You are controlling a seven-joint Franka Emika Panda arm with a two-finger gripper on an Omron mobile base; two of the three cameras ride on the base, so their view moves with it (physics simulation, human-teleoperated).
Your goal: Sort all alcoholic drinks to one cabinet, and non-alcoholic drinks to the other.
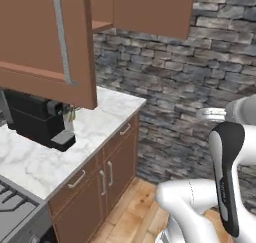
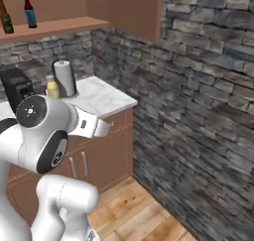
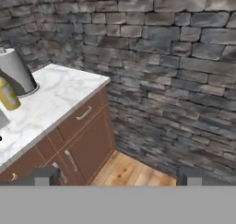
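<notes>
My gripper (image 3: 115, 177) hung released and empty, off the worktop's (image 3: 55, 98) end. The brown bottle (image 2: 5, 18) and blue bottle (image 2: 30, 11) shared the open cabinet's (image 2: 59, 26) shelf; the yellow bottle (image 3: 8, 95) waited near the worktop's back edge, beside the paper towel roll (image 3: 17, 72).

A wall of grey stones (image 1: 190, 87) runs across the back and the side of the room. The floor (image 3: 129, 170) is made of light brown wood planks. A white marble desk (image 1: 45, 152) sits on brown lower cupboards (image 1: 107, 174) with small silver handles. A black coffee machine (image 1: 37, 119) stands on the desk. A grey paper towel roll (image 2: 65, 78) stands near the corner. Part of a stove (image 1: 12, 202) shows beside the desk.
</notes>
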